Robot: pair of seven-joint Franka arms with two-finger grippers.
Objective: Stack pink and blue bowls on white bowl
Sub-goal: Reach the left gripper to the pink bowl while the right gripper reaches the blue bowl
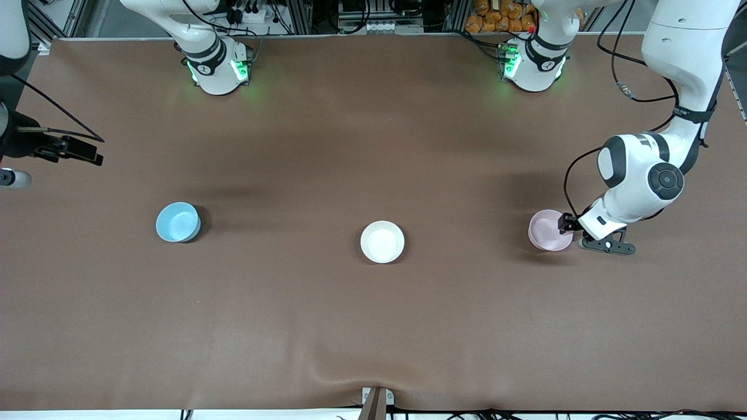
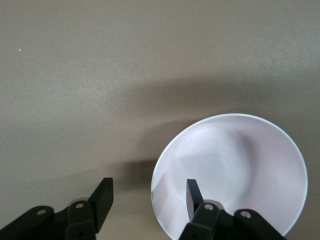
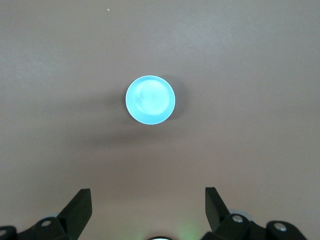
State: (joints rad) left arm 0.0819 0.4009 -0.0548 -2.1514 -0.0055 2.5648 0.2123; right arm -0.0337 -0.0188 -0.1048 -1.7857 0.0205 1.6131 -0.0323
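White bowl (image 1: 382, 241): sits upright on the brown table (image 1: 373, 326) about midway between the two arms' ends, nearest of the three bowls to the front camera by a little; nothing rests in it and nothing touches it.

Pink bowl (image 1: 549, 231): upright on the table toward the left arm's end, well apart from the white bowl, with clear table between them.

Left gripper (image 2: 149, 194): low at the pink bowl, straddling its rim on the side toward the left arm's end. One finger (image 2: 192, 193) is inside the bowl, the other (image 2: 103, 196) outside over the table. The jaws stand partly apart with a visible gap to the outer finger, so the rim is not yet pinched and the bowl is not held.

Blue bowl (image 1: 178, 221): upright on the table toward the right arm's end, well apart from the white bowl, untouched.

Right gripper (image 3: 148, 206): is moving high over the table at the right arm's end, fingers spread wide and holding nothing; in its wrist view the blue bowl lies well below it.
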